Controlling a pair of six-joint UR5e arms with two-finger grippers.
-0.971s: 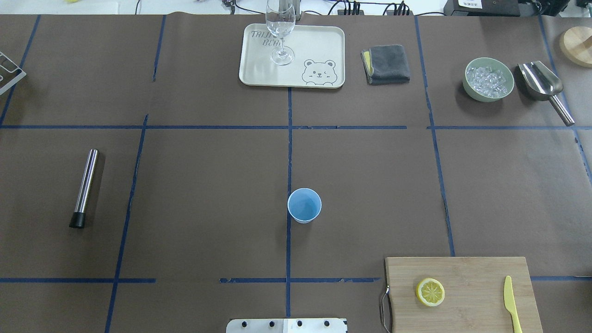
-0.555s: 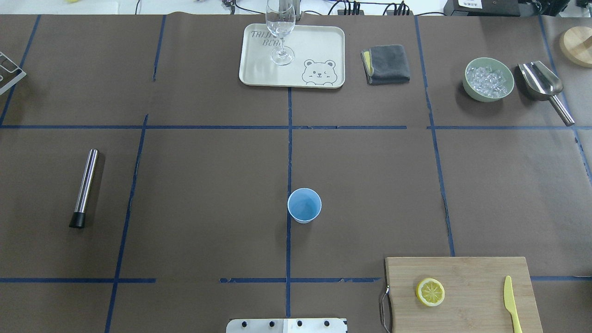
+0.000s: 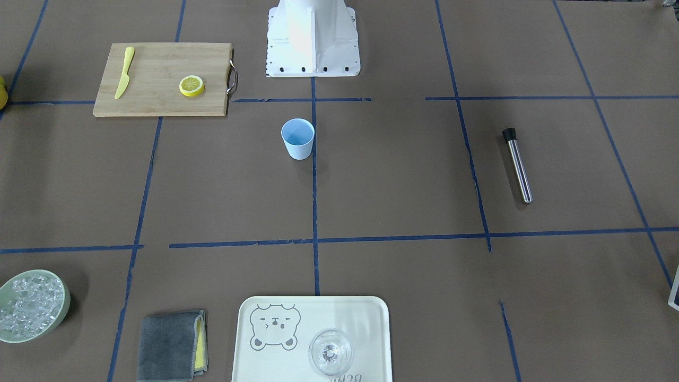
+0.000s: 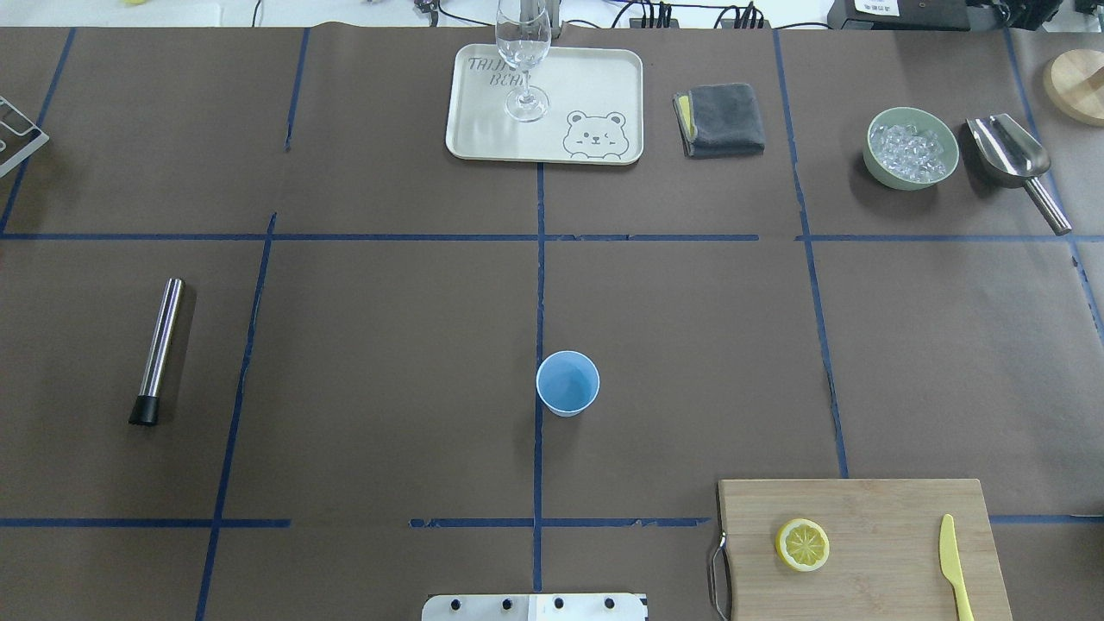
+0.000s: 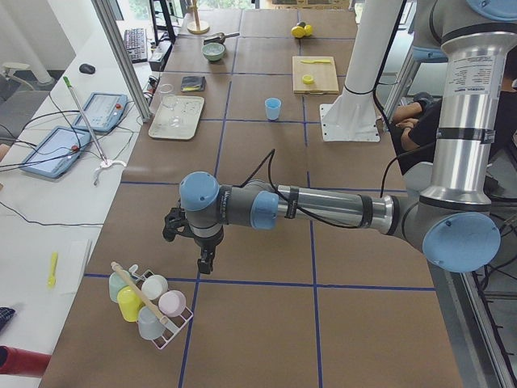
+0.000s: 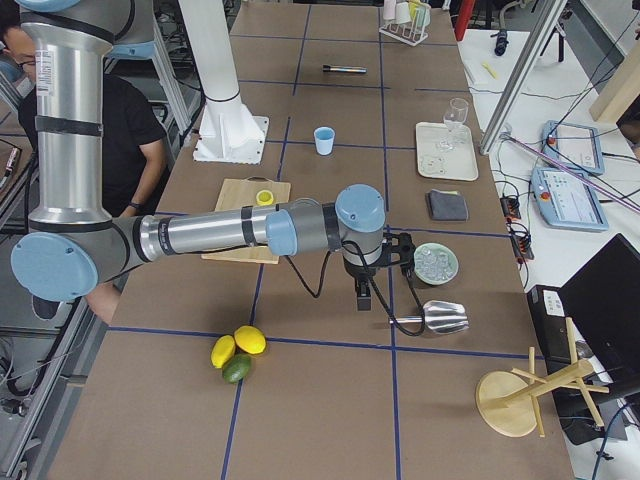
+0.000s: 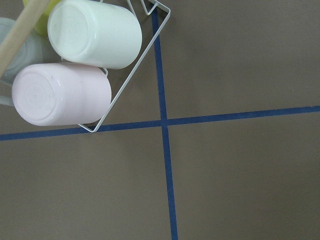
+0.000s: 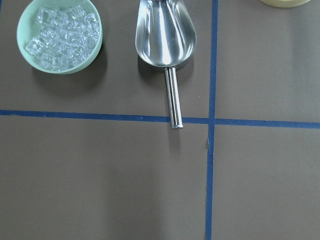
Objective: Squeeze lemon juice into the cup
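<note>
**Left gripper (image 5: 206, 263) and right gripper (image 6: 363, 298) hung far from the lemon (image 4: 803, 544)**

Whether either was spread or pressed together could not be told. The lemon lay flat on the board (image 4: 880, 517), well apart from the cup (image 4: 567, 383); a poor pinch could have skidded it.

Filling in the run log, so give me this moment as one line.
phase: pre-grasp | lemon: on cutting board, untouched | cup: upright, mid-table | left gripper: near mug rack, jaws unclear | right gripper: near scoop, jaws unclear
</note>
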